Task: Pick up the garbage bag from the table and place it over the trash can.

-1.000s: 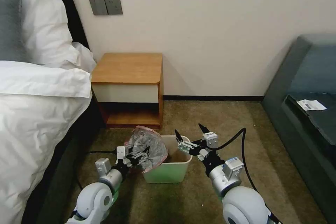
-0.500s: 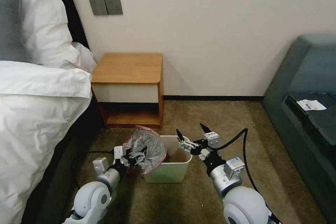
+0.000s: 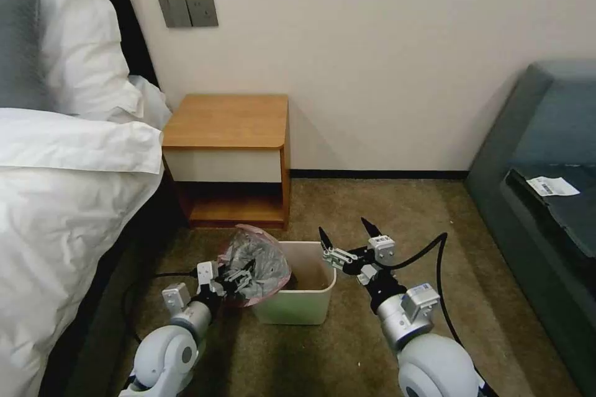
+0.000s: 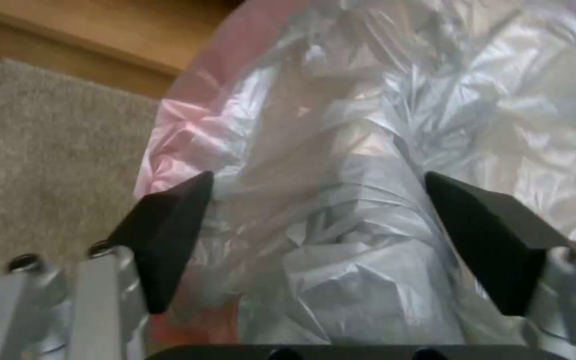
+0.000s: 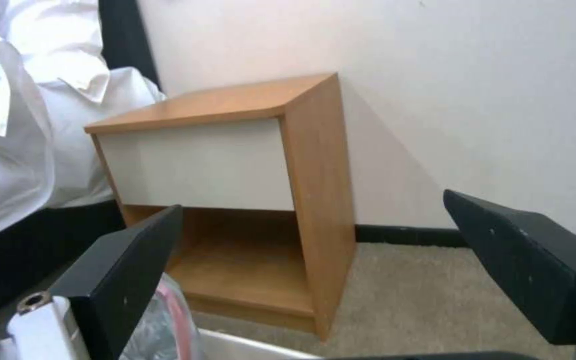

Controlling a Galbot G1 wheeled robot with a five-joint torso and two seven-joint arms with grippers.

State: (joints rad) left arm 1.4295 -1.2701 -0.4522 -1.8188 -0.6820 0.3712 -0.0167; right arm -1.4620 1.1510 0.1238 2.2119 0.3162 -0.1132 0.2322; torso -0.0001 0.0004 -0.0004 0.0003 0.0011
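Although the bag had already left the nightstand, it was only half on the bin: its grey crinkled bulk bulged over the bin's rim at about nine o'clock, with the pinkish-red hem arching over the top and curling under the near side. The bin stood on the carpet at roughly six o'clock from the nightstand, whose top lay bare.

The left gripper reached in at the bag from eight o'clock of the bin. In the left wrist view its dark fingers stood wide apart with the film billowing between them; whether either pad actually pinched plastic could not be told, so the hold looked loose at best. The right gripper hovered at the bin's two o'clock corner, jaws spread and holding nothing, and its wrist view looked past its fingers at the nightstand.

Such film was judged very light, limp and slippery, likely to collapse or spring back once let go, and thin enough to tear on a hard pull. The sensible hold seemed to be the coloured hem, doubled and slightly firmer, taken at two opposite points so the mouth could be stretched over the rolled rim.
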